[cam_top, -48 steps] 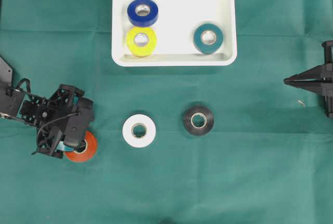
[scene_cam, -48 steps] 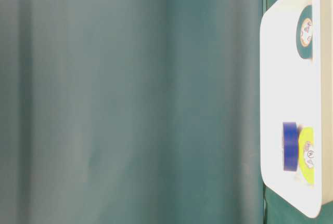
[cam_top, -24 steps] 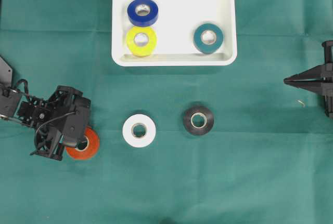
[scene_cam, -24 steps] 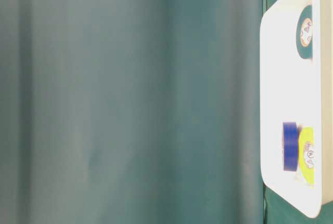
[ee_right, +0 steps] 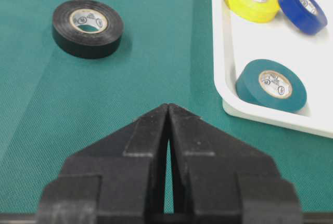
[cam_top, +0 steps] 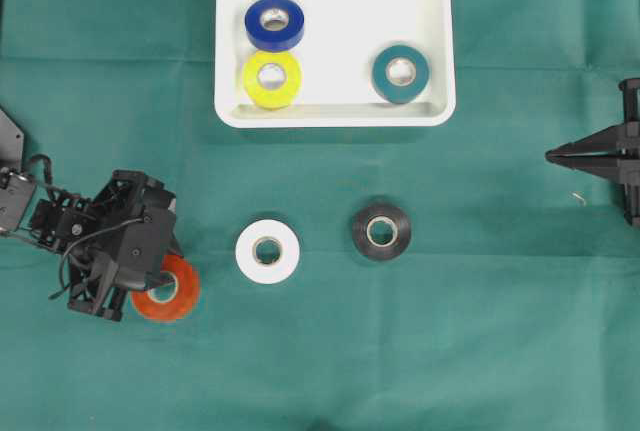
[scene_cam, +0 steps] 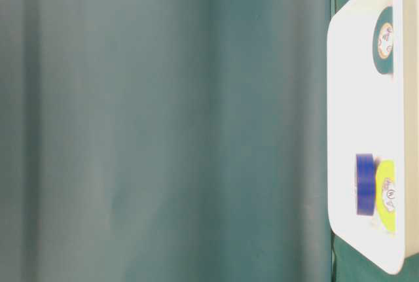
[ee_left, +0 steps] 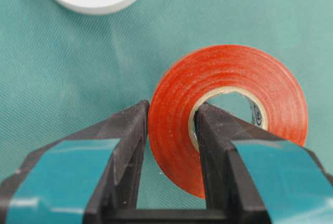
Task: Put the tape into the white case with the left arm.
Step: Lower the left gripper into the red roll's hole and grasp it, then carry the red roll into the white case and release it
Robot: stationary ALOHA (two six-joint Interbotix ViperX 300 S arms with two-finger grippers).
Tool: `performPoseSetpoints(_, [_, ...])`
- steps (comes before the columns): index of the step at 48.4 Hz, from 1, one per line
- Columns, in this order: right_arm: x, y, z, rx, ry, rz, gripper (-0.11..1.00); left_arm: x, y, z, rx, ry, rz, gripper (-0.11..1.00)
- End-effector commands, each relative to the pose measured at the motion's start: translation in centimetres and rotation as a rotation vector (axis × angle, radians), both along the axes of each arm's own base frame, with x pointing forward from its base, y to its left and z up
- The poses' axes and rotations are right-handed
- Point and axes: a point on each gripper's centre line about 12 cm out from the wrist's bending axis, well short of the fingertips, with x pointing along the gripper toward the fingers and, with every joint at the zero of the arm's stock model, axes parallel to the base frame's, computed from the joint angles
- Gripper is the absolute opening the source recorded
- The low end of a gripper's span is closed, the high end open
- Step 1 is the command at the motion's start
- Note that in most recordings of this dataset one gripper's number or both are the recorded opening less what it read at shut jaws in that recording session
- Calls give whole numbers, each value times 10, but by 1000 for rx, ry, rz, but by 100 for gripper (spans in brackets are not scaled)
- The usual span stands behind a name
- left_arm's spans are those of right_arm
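left tool (ee_left: 171, 125): clamped on orange tape (ee_left: 229, 109) wall | right tool (ee_right: 169, 115): closed, empty | surface: green cloth (cam_top: 450, 351)

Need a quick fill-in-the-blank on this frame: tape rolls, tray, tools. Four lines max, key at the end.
1. The left tool is shut on the wall of the ____ tape roll.
2. The white case holds ____ tape rolls.
3. On the cloth between the orange tape roll and the black tape roll lies the ____ roll.
4. In the case, the blue roll touches the ____ roll.

Missing words: orange; three; white; yellow
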Motion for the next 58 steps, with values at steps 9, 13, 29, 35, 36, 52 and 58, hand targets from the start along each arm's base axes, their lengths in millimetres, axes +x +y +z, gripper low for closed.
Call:
performPoseSetpoints(9, [2, 0, 5, -1, -17, 2, -9, 1, -4, 35, -16, -37, -12, 26])
performPoseSetpoints(13, [2, 0, 5, -1, -17, 2, -9, 1, -3, 36, -16, -40, -11, 26])
performPoseSetpoints(29, [2, 0, 5, -1, -17, 2, -9, 19, 17, 34, -8, -51, 65, 26])
performPoseSetpoints(35, [2, 0, 5, -1, -17, 2, -9, 32, 33, 38, -10, -71, 126, 26])
performPoseSetpoints(36, [2, 0, 5, -1, -17, 2, -9, 34, 36, 38, -11, -72, 139, 26])
performPoseSetpoints(52, [2, 0, 5, -1, -17, 2, -9, 75, 88, 41, -1, -91, 309, 26])
performPoseSetpoints(58, [2, 0, 5, -1, -17, 2, -9, 89, 106, 43, 26, -103, 330, 26])
